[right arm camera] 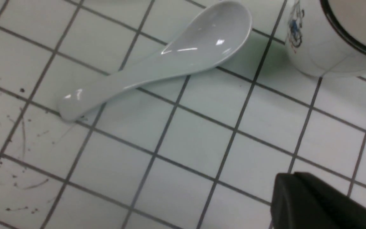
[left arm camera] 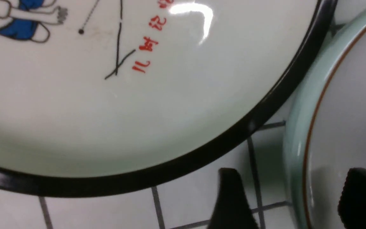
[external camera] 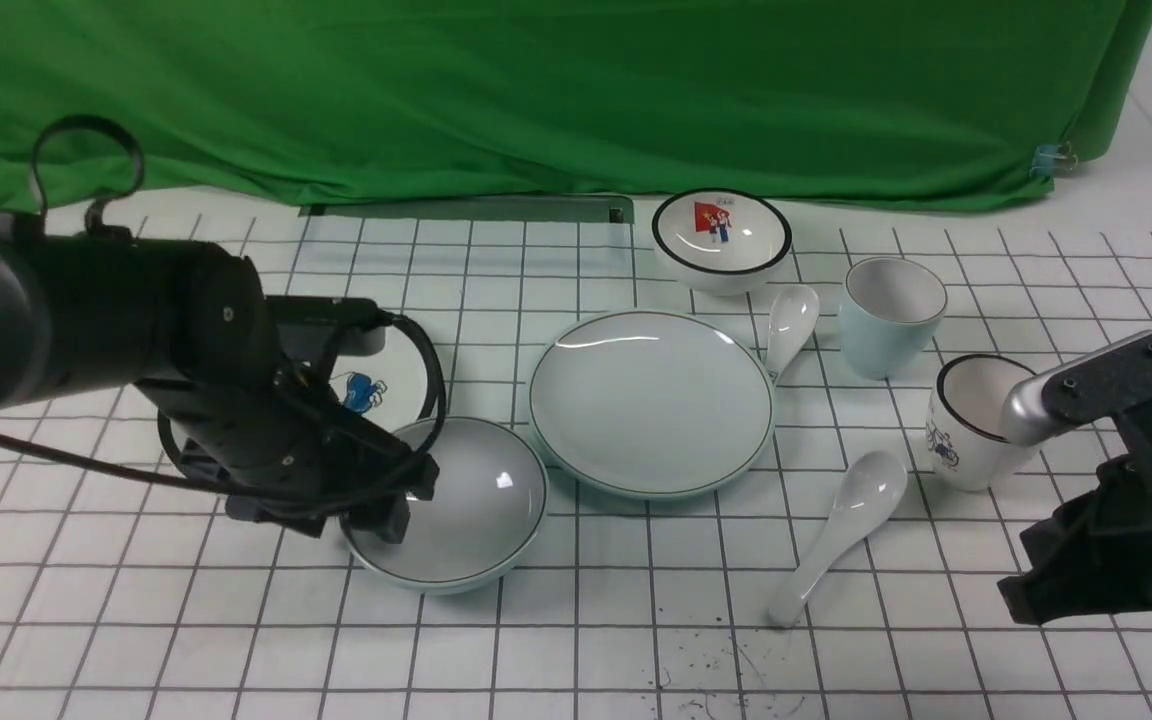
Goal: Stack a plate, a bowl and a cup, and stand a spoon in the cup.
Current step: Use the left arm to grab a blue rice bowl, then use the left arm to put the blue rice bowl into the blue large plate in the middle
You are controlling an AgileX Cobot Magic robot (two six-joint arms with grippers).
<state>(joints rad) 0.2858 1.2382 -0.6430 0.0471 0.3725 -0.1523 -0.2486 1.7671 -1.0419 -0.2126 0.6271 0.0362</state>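
The plain pale plate (external camera: 651,400) lies at the table's middle. The plain bowl (external camera: 476,510) sits to its left, and also shows in the left wrist view (left arm camera: 345,111). My left gripper (external camera: 391,500) is open and straddles the bowl's left rim (left arm camera: 297,197), one finger inside and one outside, with gaps on both sides. The pale blue cup (external camera: 886,315) stands at the back right. One white spoon (external camera: 841,530) lies in front of the plate's right side, also in the right wrist view (right arm camera: 183,57). My right gripper (external camera: 1021,600) is shut and empty (right arm camera: 284,190), to the right of that spoon.
A black-rimmed cartoon plate (external camera: 376,385) lies under my left arm, close against the bowl (left arm camera: 138,111). A cartoon bowl (external camera: 721,235) stands at the back. A second spoon (external camera: 794,325) lies beside the cup. A black-rimmed cup (external camera: 971,425) stands near my right arm (right arm camera: 329,41).
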